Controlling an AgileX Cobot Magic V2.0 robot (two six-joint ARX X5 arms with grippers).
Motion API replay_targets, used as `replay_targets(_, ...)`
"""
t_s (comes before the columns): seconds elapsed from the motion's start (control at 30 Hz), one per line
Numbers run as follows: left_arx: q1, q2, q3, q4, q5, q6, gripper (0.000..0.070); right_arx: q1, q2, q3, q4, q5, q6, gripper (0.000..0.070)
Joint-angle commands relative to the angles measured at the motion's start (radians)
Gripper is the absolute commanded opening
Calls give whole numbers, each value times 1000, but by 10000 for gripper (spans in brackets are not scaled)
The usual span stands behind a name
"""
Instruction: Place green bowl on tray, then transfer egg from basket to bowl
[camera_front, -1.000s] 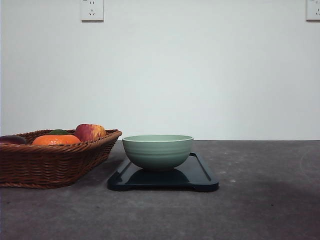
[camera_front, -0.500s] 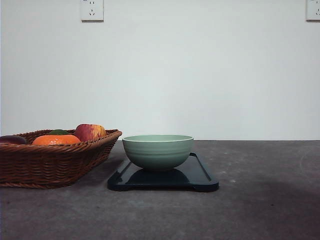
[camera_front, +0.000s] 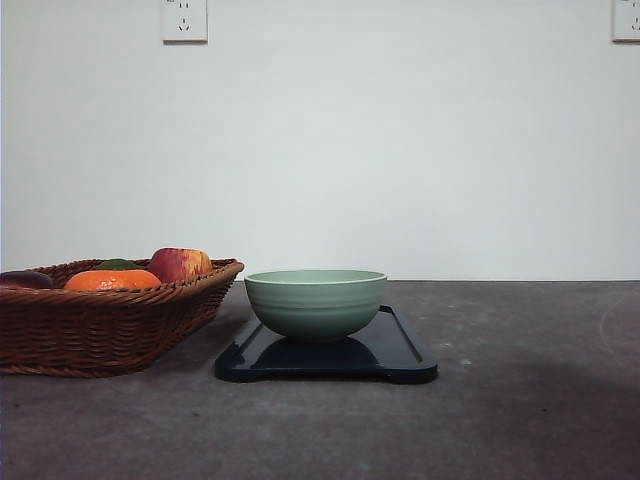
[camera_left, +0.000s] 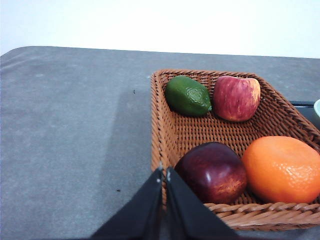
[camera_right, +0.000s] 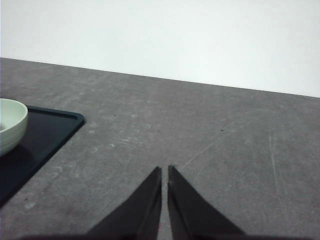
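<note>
Presently: green bowl (camera_front: 315, 302) on tray (camera_front: 400, 352), beside basket (camera_left: 172, 130). Egg not discernible among basket fruit. Left claw (camera_left: 164, 172) pressed together, at basket's near rim, nearer arm. Right claw (camera_right: 164, 172) pressed together, beyond tray.

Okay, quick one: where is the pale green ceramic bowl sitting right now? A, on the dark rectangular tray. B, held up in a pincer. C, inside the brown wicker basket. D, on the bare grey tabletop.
A: in the front view the pale green ceramic bowl rests on the dark rectangular tray, beside the brown wicker basket.
</note>
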Motion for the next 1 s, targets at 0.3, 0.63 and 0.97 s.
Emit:
replay_targets(0.3, 0, -1, -19, -2, 0, 8, 0, 0, 0, -4, 14, 3, 11, 15)
replay_targets(0.63, 0, -1, -19, -2, 0, 8, 0, 0, 0, -4, 14, 3, 11, 14)
replay_targets(0.97, 0, -1, -19, -2, 0, 8, 0, 0, 0, -4, 14, 3, 11, 15)
